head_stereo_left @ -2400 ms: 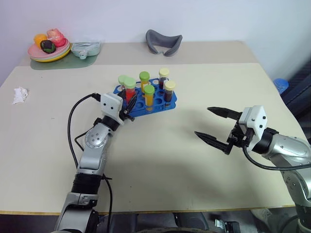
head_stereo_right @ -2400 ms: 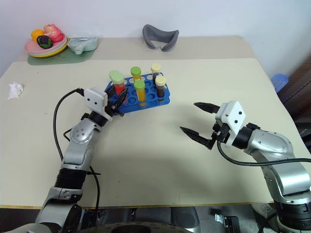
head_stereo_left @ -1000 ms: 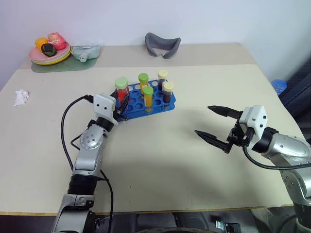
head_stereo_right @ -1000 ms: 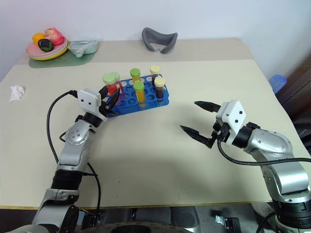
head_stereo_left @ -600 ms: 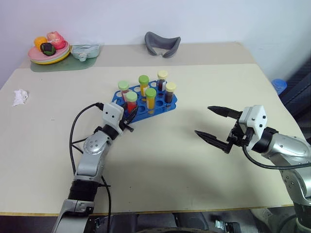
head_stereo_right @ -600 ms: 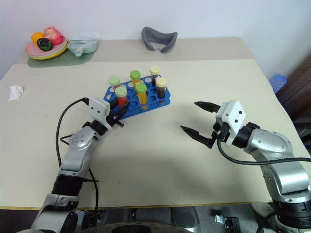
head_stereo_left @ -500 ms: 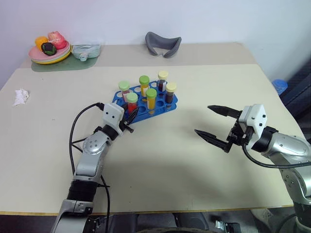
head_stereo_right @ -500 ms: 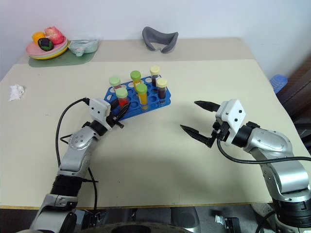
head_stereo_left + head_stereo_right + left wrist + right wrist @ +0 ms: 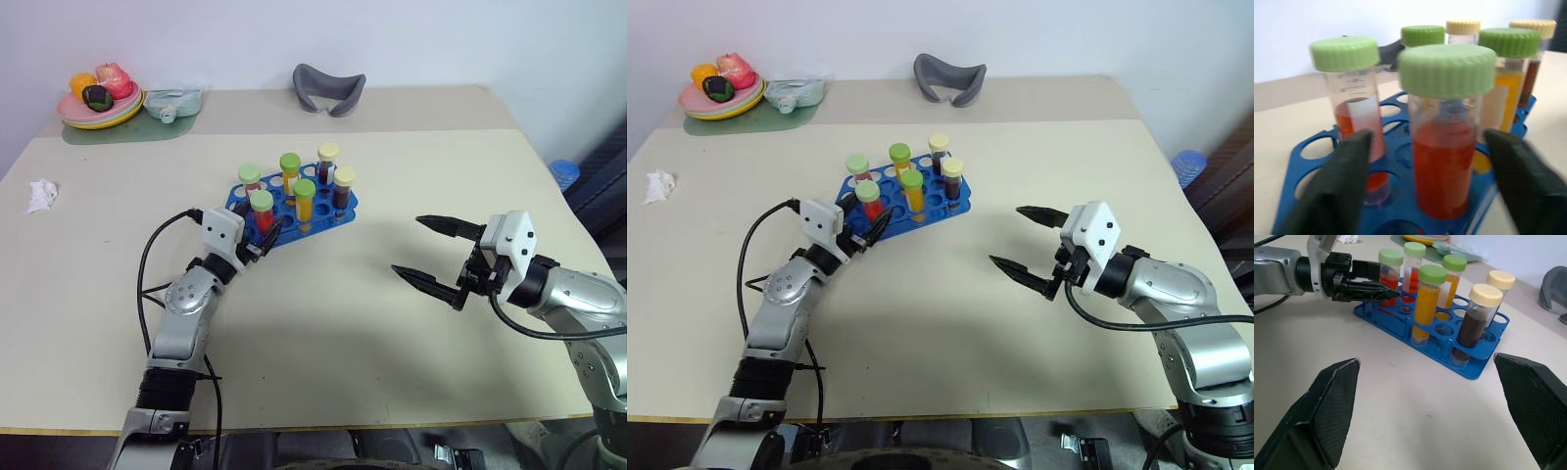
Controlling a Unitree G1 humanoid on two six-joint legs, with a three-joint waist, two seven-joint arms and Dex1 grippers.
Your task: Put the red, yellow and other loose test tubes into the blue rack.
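Note:
The blue rack point(image 9: 336, 211) stands on the middle of the table with several capped test tubes upright in its holes: red, orange-yellow and dark-brown ones. A red tube with a pale-green cap point(image 9: 262, 210) stands in a hole at the rack's near left end. My left gripper point(image 9: 266, 233) is open around that tube, and its fingers point(image 9: 1337, 186) stand clear on either side of the glass point(image 9: 1442, 161). My right gripper point(image 9: 431, 257) hovers open and empty over the table, well to the right of the rack.
A plate of toy fruit point(image 9: 96, 102) and a pale-green tray point(image 9: 172, 98) sit at the back left. A grey curved object point(image 9: 329, 88) lies at the back centre. Crumpled white paper point(image 9: 40, 194) lies at the left edge.
My left gripper has lowered the red tube into the rack's near-left hole and has opened off it. The right arm has not moved.

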